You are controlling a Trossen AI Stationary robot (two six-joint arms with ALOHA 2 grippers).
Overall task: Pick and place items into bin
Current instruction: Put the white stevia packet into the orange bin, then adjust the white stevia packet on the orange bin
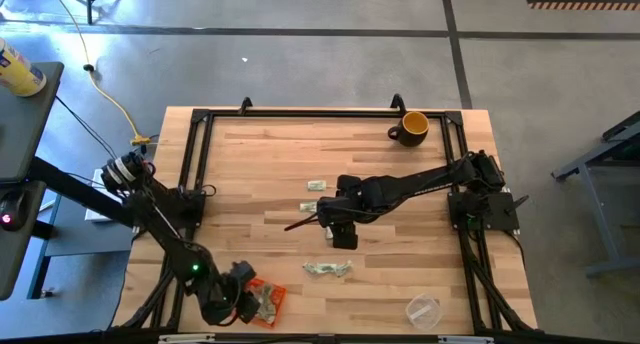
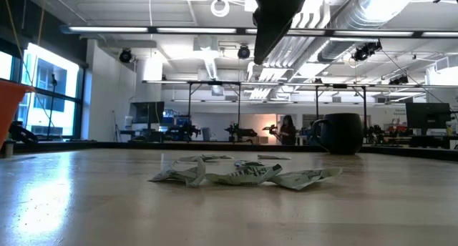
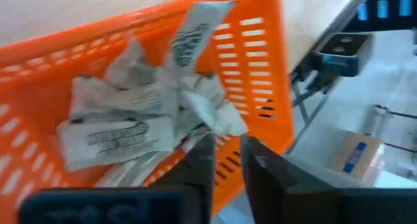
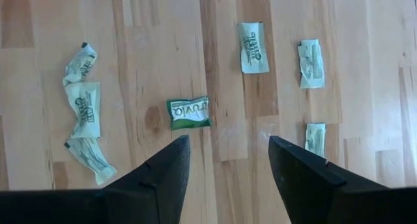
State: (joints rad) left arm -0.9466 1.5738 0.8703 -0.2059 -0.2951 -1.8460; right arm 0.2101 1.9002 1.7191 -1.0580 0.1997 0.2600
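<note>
The orange bin [image 1: 268, 302] sits at the table's near edge, left of centre, with several pale packets [image 3: 124, 129] inside it. My left gripper [image 3: 228, 162] is at the bin's wall, its fingers nearly together. My right gripper [image 4: 228, 155] hangs open over mid-table, pointing down, clear of everything. A green-and-white packet [image 4: 189, 113] lies flat just ahead of its fingers. Three pale packets [image 4: 85, 107] lie in a row to one side, and others [image 4: 253, 47] [image 4: 311, 63] [image 4: 315, 139] lie beyond. In the high view, packets [image 1: 328, 269] [image 1: 317, 185] lie around the right gripper [image 1: 335, 224]. My left gripper has the bin's slotted side wall [image 3: 229, 160] between its two fingers. One finger [image 3: 201, 165] stands on the inner side and the other [image 3: 264, 175] on the outer side. Whether the bin is lifted off the table does not show.
A yellow-and-black mug [image 1: 412, 127] stands at the far right corner and a clear plastic cup [image 1: 424, 309] lies near the near right corner. Black frame rails [image 1: 195, 164] run along the left, right and far sides. In the low view a packet cluster [image 2: 243, 174] lies mid-table.
</note>
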